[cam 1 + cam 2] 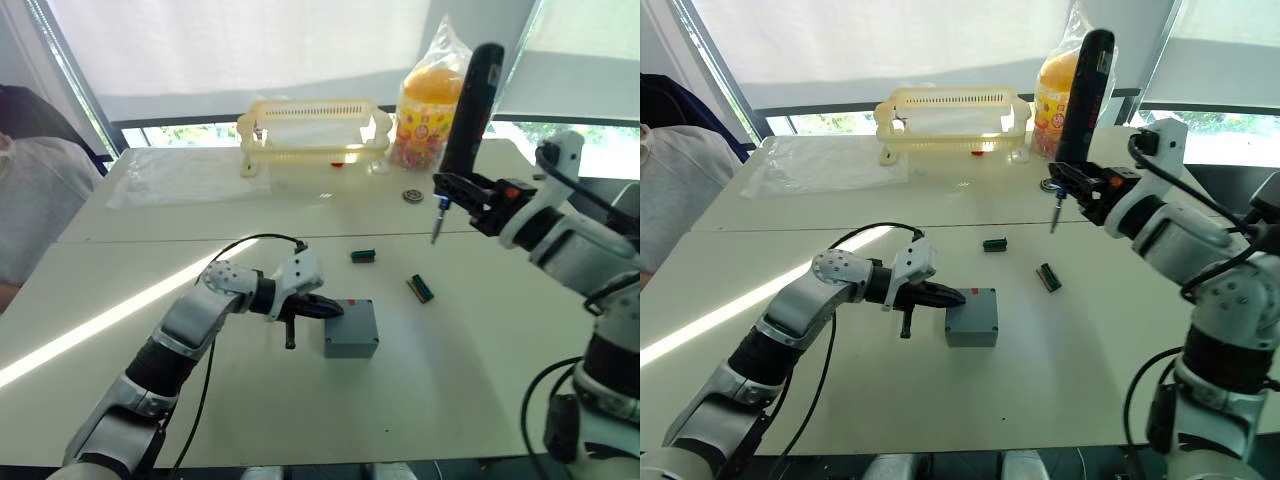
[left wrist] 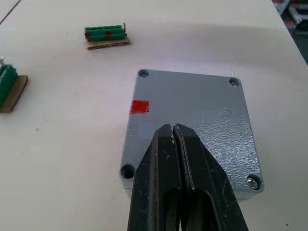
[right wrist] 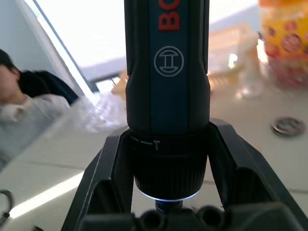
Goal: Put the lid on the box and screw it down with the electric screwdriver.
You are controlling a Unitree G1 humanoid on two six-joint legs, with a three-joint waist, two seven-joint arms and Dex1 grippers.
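The box (image 1: 351,330) is seen near the middle of the table (image 1: 450,400), with the lid (image 2: 192,110) seated flush on it. The left gripper (image 1: 322,309), fingers pressed together, is rested on the lid's left edge. Two green connectors (image 1: 420,288) lie just beyond the box. Further right, the electric screwdriver (image 1: 468,100) is clamped upright in the right gripper (image 1: 462,190), bit pointing down above the table. A yellow basket (image 1: 314,135) stands at the far side.

left gripper (image 1: 322,309) over box (image 1: 352,331), green connectors (image 1: 420,288) beyond
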